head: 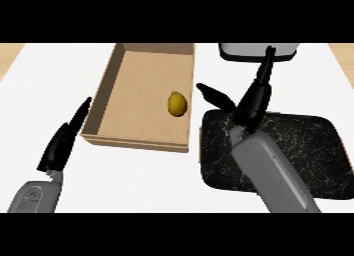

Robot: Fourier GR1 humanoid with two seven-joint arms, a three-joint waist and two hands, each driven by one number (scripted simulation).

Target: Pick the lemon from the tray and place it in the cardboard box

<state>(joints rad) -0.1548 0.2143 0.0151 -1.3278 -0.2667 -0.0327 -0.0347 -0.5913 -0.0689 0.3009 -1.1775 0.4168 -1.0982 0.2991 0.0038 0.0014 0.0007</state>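
The yellow lemon (177,104) lies on the floor of the cardboard box (113,75), near its right wall. The black tray (313,150) sits to the right of the box with nothing on its visible surface. My right hand (254,97) hovers above the tray's upper left part, just right of the box, open with straight fingers pointing away and the thumb spread toward the box. It holds nothing. My left hand (62,142) rests open left of the box, fingers straight.
A grey and white object (243,51) stands at the back right, partly behind my right hand's fingers. The counter is white, and wooden floor shows past its left and right edges.
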